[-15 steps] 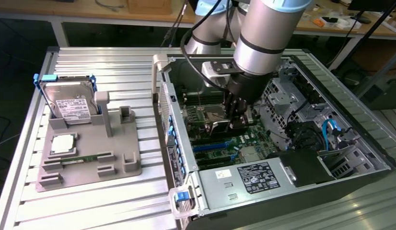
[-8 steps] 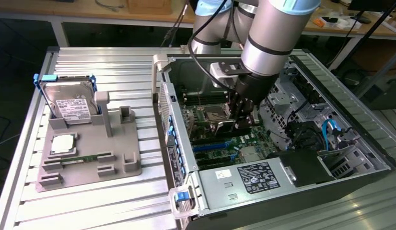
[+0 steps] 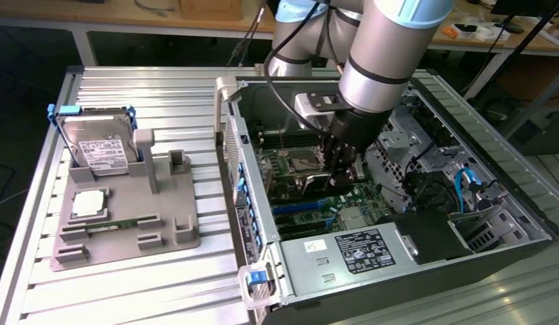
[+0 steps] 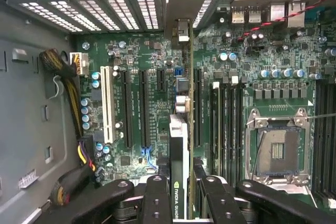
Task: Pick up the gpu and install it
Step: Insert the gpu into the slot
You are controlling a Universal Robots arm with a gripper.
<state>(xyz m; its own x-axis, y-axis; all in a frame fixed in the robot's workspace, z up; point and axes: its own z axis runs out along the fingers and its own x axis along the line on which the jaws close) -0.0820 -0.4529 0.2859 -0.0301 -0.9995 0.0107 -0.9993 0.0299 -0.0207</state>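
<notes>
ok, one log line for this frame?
gripper: shut on gpu | gpu: edge-on at motherboard slots, inside case | seated: cannot tell | hard drive: in holder outside case

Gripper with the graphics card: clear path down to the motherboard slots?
Probably yes. The gripper holds the graphics card edge-on inside the open case. The slots look bare, and the cable bundle sits off to the side.

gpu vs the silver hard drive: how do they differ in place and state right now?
The thin dark gpu card sits inside the open grey computer case, edge toward the green motherboard; the silver hard drive with a white label stands outside in the grey plastic holder. The hand clamps the gpu card; the hard drive is untouched. Both stand on edge.
</notes>
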